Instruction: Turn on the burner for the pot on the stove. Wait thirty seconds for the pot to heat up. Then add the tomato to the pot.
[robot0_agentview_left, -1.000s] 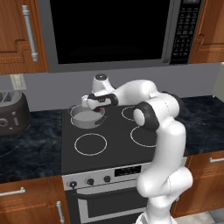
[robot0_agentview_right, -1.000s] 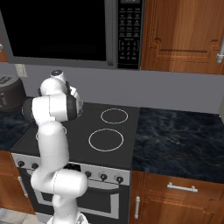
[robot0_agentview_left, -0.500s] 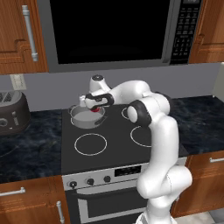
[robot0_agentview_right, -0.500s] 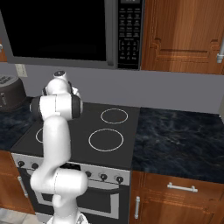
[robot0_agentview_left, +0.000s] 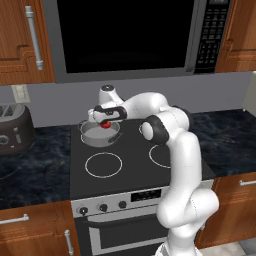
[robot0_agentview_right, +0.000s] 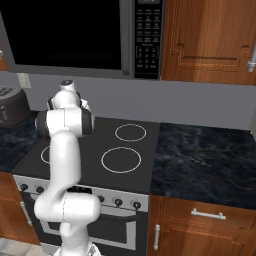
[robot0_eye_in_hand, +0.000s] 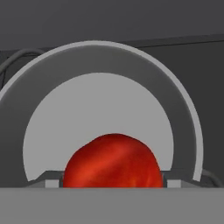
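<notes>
The two-finger gripper (robot0_agentview_left: 105, 124) grasps the small bright red tomato (robot0_agentview_left: 105, 125) directly above the shallow grey metal pot (robot0_agentview_left: 100, 134) on the black glass stove (robot0_agentview_left: 135, 167), rear left ring.

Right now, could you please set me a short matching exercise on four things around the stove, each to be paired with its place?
Things:
1. tomato
2. pot
3. toaster
4. microwave

Places:
A. mounted above the stove
B. on the counter left of the stove
C. between the tips of the pincer, over the pot
D. on the stove's back left ring

Pairs: 1-C, 2-D, 3-B, 4-A
</notes>
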